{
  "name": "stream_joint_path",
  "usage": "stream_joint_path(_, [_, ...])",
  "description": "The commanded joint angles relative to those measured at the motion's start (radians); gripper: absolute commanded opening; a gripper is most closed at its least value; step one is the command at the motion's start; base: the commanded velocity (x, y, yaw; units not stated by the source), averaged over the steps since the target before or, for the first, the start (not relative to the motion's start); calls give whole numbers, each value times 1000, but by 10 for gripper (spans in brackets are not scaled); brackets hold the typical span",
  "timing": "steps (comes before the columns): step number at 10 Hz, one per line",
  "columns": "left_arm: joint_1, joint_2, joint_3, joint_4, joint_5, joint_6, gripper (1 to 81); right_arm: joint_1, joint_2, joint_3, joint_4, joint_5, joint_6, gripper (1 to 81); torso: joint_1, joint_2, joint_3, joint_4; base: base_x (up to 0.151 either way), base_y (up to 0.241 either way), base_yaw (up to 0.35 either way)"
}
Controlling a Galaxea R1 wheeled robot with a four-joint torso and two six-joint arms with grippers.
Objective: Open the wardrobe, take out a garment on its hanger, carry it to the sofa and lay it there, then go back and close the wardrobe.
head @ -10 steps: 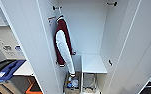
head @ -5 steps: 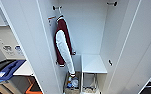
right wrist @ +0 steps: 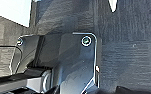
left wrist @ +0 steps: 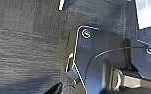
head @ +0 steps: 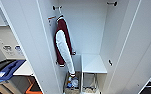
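Facing: wardrobe point(head: 91, 37), both doors swung wide, seen from close up in the head view.
Left door: near door panel point(head: 28, 50) stands open at the picture's left, its inner face toward the camera.
Right door: open at the picture's right, a small dark fitting on its inner edge.
Floor of wardrobe: basket point(head: 72, 83) of small items sits low, beside a second low compartment under the shelf.
Shelf: low white shelf point(head: 93, 63) on the right half, bare on top.
Hanging: maroon jacket point(head: 62, 42) with white sleeves hangs from a peg on the left inner wall; it is not the task's piece.
Pegs: black peg point(head: 112, 3) high on the right wall carries nothing.
Black garment: not seen inside the wardrobe; I cannot tell where it is.
Jaws: wrist views look down at dark carpet past robot hardware; I cannot tell whether either pair is wide, narrow or holding anything.
Progress: opening is done. With the black garment absent from the rail, my judgement is that closing the doors is the step left.
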Motion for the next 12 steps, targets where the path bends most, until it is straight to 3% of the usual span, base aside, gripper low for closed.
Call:
stream_joint_path(1, [-167,-267,98,-78,14,-35,811,161,-211,33,21,-39,72,811,0,0,0,0,0,0,0])
stream_joint_path(4, [-293,-400,93,-78,18,-49,811,308,-330,-23,35,-40,103,811,0,0,0,0,0,0,0])
stream_joint_path(7, [-472,-527,90,-78,59,-98,811,464,-347,-202,85,-59,124,811,0,0,0,0,0,0,0])
stream_joint_path(9, [-658,-565,65,-64,210,-100,811,566,-347,-319,86,-120,124,811,1,1,-1,0,0,0,0])
stream_joint_path(12, [-911,-516,-73,-21,399,-98,811,756,-362,-457,75,-194,123,811,1,1,-2,0,0,0,0])
